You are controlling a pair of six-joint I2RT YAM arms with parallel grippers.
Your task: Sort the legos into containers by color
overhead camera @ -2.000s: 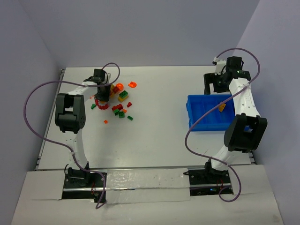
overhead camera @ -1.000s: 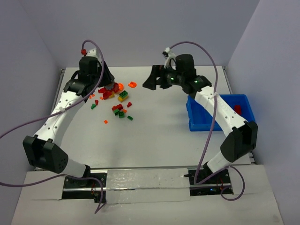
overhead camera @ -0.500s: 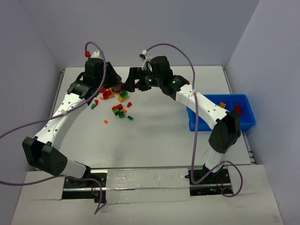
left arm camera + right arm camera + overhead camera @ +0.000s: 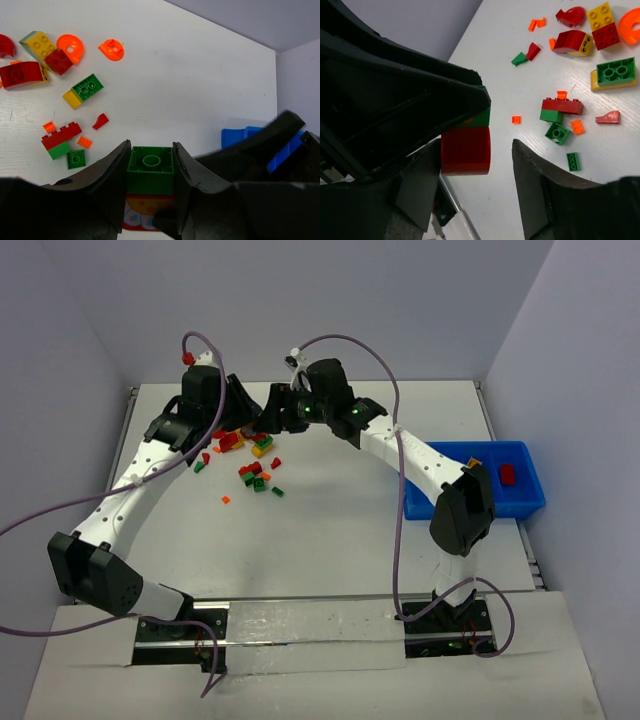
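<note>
left gripper [image 4: 151, 152] clamped on a green brick [image 4: 150, 169] stacked on a red brick [image 4: 465, 150], up off the worktop [image 4: 330, 525]. right gripper [image 4: 476, 150] straddles the red brick, jaws wide, 1 finger clear of it, the other maybe touching. loose legos [image 4: 250, 468] lie on the worktop nearby. blue bin [image 4: 515, 506] sits well to the right and holds 1 red lego [image 4: 507, 475].

Scattered legos [image 4: 255, 472], blue bin [image 4: 520, 505] — well apart
</note>
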